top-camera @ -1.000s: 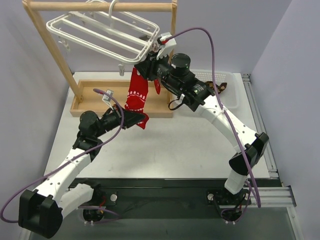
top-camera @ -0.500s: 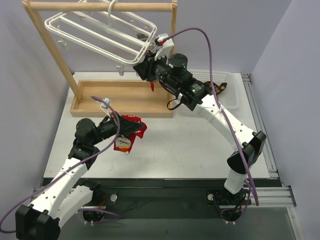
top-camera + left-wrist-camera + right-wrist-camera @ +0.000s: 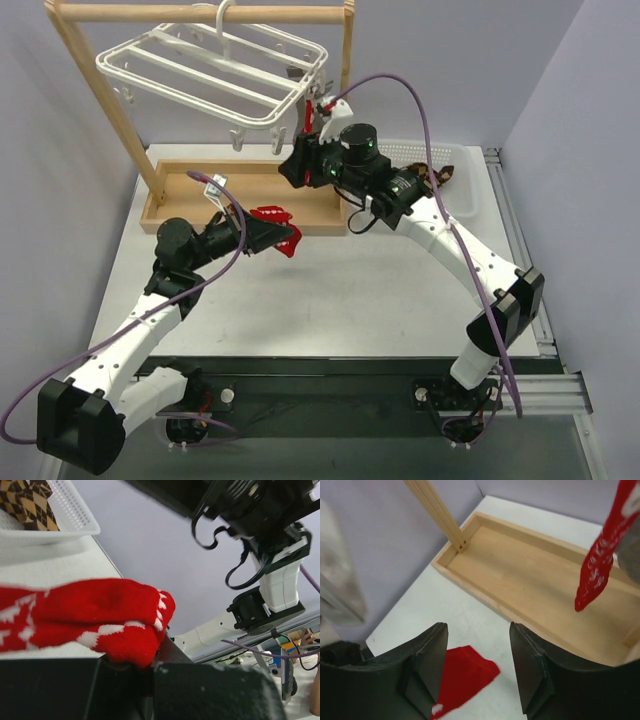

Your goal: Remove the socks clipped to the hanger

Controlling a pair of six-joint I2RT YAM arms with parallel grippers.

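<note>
Overhead, hanging sock (image 3: 595,570) near-vertical, tip down; other sock (image 3: 100,610) crosswise in left hand (image 3: 266,234)

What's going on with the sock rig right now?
Two arms are taking socks off the white hanger. The left gripper is shut on a red sock, held in front of the wooden tray. The right gripper is open and empty, up by the hanger's right corner, where a second red sock hangs. Argyle socks already lie in the white basket on the right.
</note>
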